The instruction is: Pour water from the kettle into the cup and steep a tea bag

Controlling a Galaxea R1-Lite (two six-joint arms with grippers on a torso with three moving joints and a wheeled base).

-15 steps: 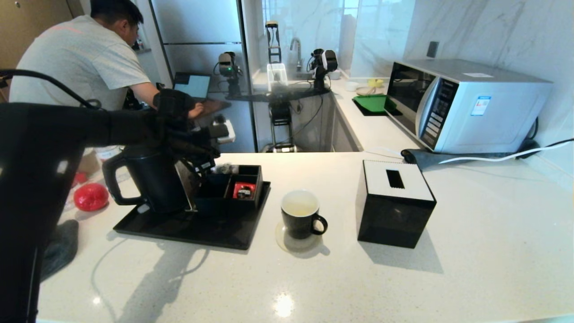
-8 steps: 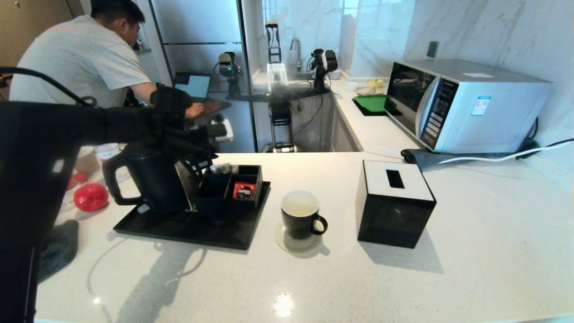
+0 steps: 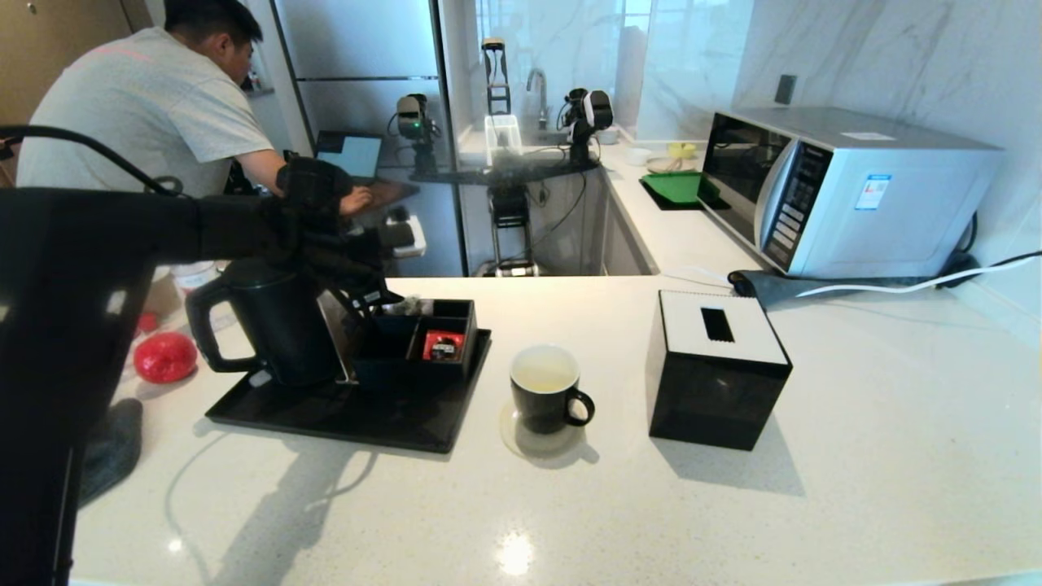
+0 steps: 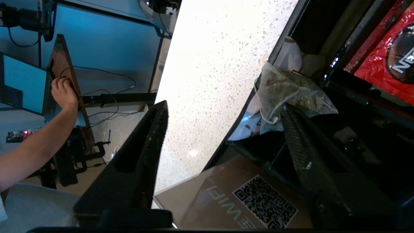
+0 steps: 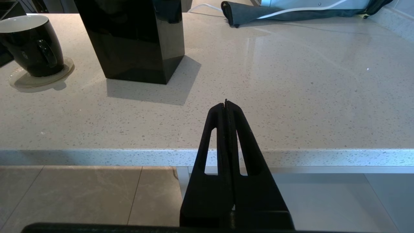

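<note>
One kettle (image 3: 273,325), one cup (image 3: 544,389)

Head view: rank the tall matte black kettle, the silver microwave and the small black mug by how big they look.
1. Silver microwave
2. Tall matte black kettle
3. Small black mug

The microwave stands farther away yet looks largest.

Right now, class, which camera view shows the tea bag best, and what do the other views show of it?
The left wrist view: the tea bag takes up only a small part of it, mesh pouch and pale thread clear, lying in the black organiser. The head view shows only a pale speck behind the left gripper. The right wrist view misses it.
</note>
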